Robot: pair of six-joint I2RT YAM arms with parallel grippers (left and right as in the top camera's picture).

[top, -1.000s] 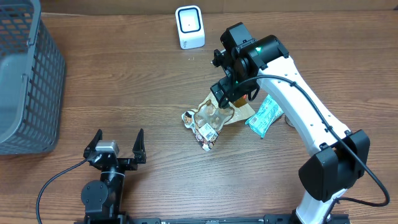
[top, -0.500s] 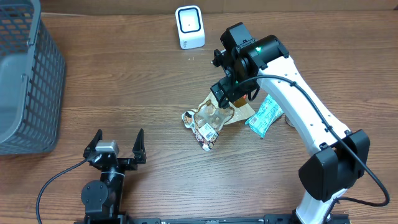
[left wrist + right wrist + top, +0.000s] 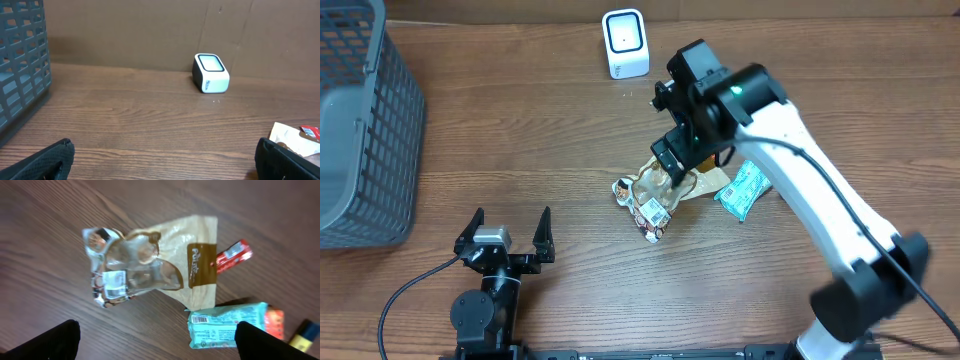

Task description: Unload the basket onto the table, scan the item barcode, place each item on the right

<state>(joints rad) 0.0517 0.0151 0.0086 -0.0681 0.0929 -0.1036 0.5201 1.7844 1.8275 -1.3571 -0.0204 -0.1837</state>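
A white barcode scanner (image 3: 624,43) stands at the back of the table, also visible in the left wrist view (image 3: 211,73). The items lie in a small pile at mid-table: a crumpled tan snack bag with a clear window and a teal packet (image 3: 740,190). My right gripper (image 3: 673,163) hangs open above the pile, holding nothing. Its wrist view shows the tan bag with its clear window and the teal packet (image 3: 227,325) with a barcode on its near end. My left gripper (image 3: 506,240) rests open at the front left.
A grey mesh basket (image 3: 360,130) fills the far left. A red wrapper (image 3: 232,257), an orange packet (image 3: 274,320) and a yellow and blue thing (image 3: 305,335) lie beside the pile. A cardboard wall backs the table.
My right arm has shifted slightly to the left over the pile, still open. The left arm and the items have not moved.
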